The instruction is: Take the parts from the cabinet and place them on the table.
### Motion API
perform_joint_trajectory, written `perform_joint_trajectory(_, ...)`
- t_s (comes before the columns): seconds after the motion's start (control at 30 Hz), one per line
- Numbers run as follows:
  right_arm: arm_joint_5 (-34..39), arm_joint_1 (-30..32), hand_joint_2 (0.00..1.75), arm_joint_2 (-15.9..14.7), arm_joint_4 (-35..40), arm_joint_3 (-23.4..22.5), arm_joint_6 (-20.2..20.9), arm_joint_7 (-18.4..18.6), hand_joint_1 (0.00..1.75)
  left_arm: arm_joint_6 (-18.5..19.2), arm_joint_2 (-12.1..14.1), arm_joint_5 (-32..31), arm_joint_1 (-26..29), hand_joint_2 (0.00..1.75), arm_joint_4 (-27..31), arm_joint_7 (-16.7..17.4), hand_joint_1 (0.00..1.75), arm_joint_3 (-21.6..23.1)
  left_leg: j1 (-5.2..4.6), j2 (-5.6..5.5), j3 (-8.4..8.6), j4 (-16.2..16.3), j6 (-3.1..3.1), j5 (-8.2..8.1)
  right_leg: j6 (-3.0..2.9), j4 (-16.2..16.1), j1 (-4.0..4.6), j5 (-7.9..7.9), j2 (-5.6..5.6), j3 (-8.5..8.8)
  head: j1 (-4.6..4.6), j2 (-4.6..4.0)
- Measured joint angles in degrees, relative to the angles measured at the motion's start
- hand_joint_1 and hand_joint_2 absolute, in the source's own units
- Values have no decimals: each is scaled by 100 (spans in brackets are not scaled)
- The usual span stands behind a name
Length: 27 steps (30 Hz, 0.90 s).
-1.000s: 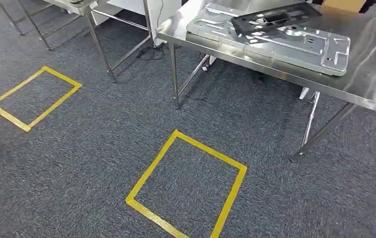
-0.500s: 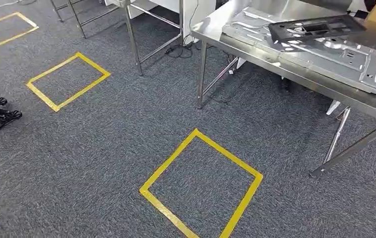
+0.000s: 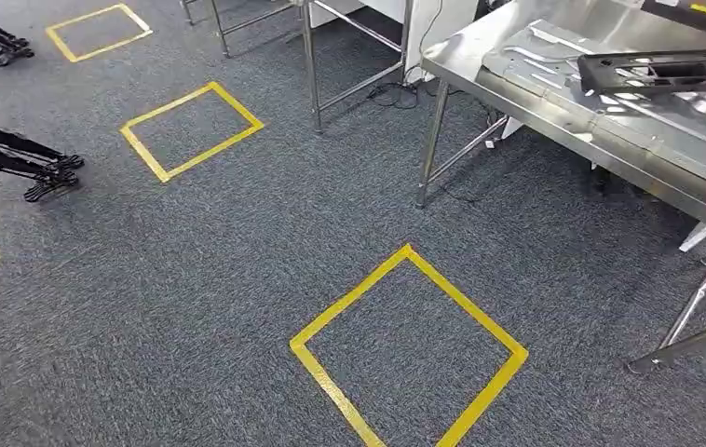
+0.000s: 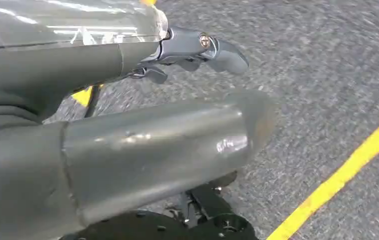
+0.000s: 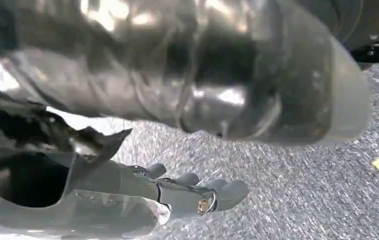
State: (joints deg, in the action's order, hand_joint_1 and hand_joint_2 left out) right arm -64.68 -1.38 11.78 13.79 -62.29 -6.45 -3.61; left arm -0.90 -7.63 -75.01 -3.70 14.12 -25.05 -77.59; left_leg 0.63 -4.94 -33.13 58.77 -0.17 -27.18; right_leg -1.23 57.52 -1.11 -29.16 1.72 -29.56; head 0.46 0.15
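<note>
A steel tabletop [image 3: 554, 130] on thin metal legs is recorded at the upper right of the head view. On it a large silver stamped metal panel [image 3: 685, 116] is laid flat, and a black frame-shaped part [image 3: 666, 70] is set on top of that panel. Grey carpet [image 3: 237, 279] is covered with yellow tape squares: one [image 3: 410, 349] in front of the tabletop, another [image 3: 191, 130] further off, well apart from the first. A second steel frame [image 3: 331, 56] is stood beside the tabletop. Dark legs of another robot [image 3: 23, 168] are noted at the left edge. The left hand [image 4: 187, 55] is seen in its wrist view above the carpet, fingers loosely extended, nothing held. The right hand [image 5: 192, 192] is likewise seen with fingers loosely extended and apart, nothing gripped.
</note>
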Motion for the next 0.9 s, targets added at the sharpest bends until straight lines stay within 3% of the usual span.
perform_joint_trajectory(0.03,-39,2,0,18,-2,7,-7,-15,0,11,15,9,-4,0,0,-4,0,0,-16,234,-132,257,-23,-195,-38,-6,3,2,-67,-7,-4,0)
perform_joint_trajectory(0.07,-55,11,0,24,-9,20,-7,-18,0,13,20,13,-20,0,0,-11,0,0,-4,349,-339,686,-56,-440,-44,-5,16,0,-160,-19,-4,0)
perform_joint_trajectory(0.1,-65,18,0,39,-18,31,-9,-33,0,13,44,20,-37,0,0,-13,0,0,11,406,-571,1176,-87,-669,-51,-3,28,-6,-270,-28,-2,0)
perform_joint_trajectory(0.13,-68,19,0,39,-17,35,-13,-50,0,13,44,24,-43,0,0,-15,0,-2,22,434,-730,1529,-112,-789,-54,0,34,-8,-362,-40,-2,0)
perform_joint_trajectory(0.17,-76,16,0,42,-17,39,-13,-61,0,13,54,24,-34,0,0,-15,0,-2,32,455,-771,1653,-125,-776,-53,1,36,-11,-442,-41,-2,0)
perform_joint_trajectory(0.2,-89,11,0,42,-17,48,-13,-70,0,11,66,26,-23,0,0,-13,0,-2,43,473,-659,1479,-134,-628,-46,1,36,-18,-525,-36,-2,0)
perform_joint_trajectory(0.23,-105,6,0,44,-17,61,-11,-70,0,11,87,26,-14,0,0,-9,0,-4,47,499,-445,1097,-132,-419,-38,1,36,-23,-592,-28,-4,0)
perform_joint_trajectory(0.27,-127,1,0,55,-17,77,-9,-70,0,11,101,26,-13,0,0,-7,0,-4,47,576,-127,534,-118,-172,-21,1,35,-34,-659,-10,-4,0)
perform_joint_trajectory(0.3,-149,0,0,59,-17,83,-7,-70,0,9,116,26,-19,0,0,-7,0,-4,39,804,185,1,-90,-3,1,2,40,-47,-720,22,-4,0)
perform_joint_trajectory(0.33,-153,4,0,59,-20,85,-4,-68,0,9,120,24,-38,0,0,-4,0,-4,-23,937,244,-143,-50,-78,37,8,84,-69,-774,23,-4,0)
perform_joint_trajectory(0.47,-157,-55,0,74,-22,98,13,-66,0,4,144,22,-7,0,0,2,0,-11,-37,678,192,-206,103,-18,178,-32,89,-67,-957,103,-2,0)
perform_joint_trajectory(0.5,-159,-51,0,74,-22,107,13,-66,0,2,144,22,2,0,0,2,0,-13,20,620,264,-265,144,34,215,45,40,-139,-753,100,0,0)
perform_joint_trajectory(0.53,-159,-46,0,76,-22,114,13,-68,0,4,142,24,-3,0,0,4,0,-17,21,568,261,-283,183,55,214,254,41,-322,-447,-7,-2,0)
perform_joint_trajectory(0.57,-159,-40,0,76,-24,116,13,-66,0,2,142,22,-22,0,0,4,0,-18,13,520,235,-282,212,70,207,698,38,-593,-274,-219,0,0)
perform_joint_trajectory(0.63,-159,-32,0,74,-24,114,15,-64,0,-9,144,6,-40,0,0,4,0,-24,-8,373,200,-268,230,80,204,1621,40,-965,-195,-675,0,0)
perform_joint_trajectory(0.67,-159,-29,0,74,-24,114,24,-57,0,-11,144,4,-39,0,0,9,0,-28,-12,290,193,-253,230,80,199,1804,41,-947,-191,-782,-2,0)
perform_joint_trajectory(0.7,-164,-27,0,74,-24,114,28,-52,0,-24,144,2,-29,0,0,11,0,-31,-12,208,196,-239,229,79,194,1710,41,-796,-186,-756,0,0)
perform_joint_trajectory(0.73,-164,-25,0,74,-24,114,33,-52,0,-37,144,0,-25,0,0,11,0,-33,-11,122,195,-220,222,74,181,1385,39,-543,-178,-627,-2,0)
perform_joint_trajectory(0.77,-166,-25,0,74,-24,114,37,-57,0,-48,142,-15,-28,0,0,11,0,-33,-12,16,201,-195,212,63,153,811,39,-195,-107,-376,0,0)
perform_joint_trajectory(0.8,-166,-17,0,74,-22,114,39,-68,0,-70,133,-30,-33,0,0,9,0,-33,-11,-63,198,-174,199,52,111,296,39,64,117,-160,0,0)
perform_joint_trajectory(0.83,-166,-4,0,61,-22,114,39,-70,0,-81,99,-50,-37,0,-6,2,0,-33,-12,-112,156,-155,174,43,62,169,21,-26,440,-101,-2,0)
perform_joint_trajectory(0.87,-166,-9,0,59,-24,114,39,-76,0,-103,96,-72,-60,0,-9,-2,0,-31,-25,-179,132,-118,137,40,71,69,22,-9,420,-109,-2,0)
perform_joint_trajectory(0.9,-166,-23,0,59,-22,114,46,-87,0,-116,94,-79,-57,0,-9,-9,0,-31,33,-235,97,-130,89,56,66,83,58,-10,341,-106,0,0)
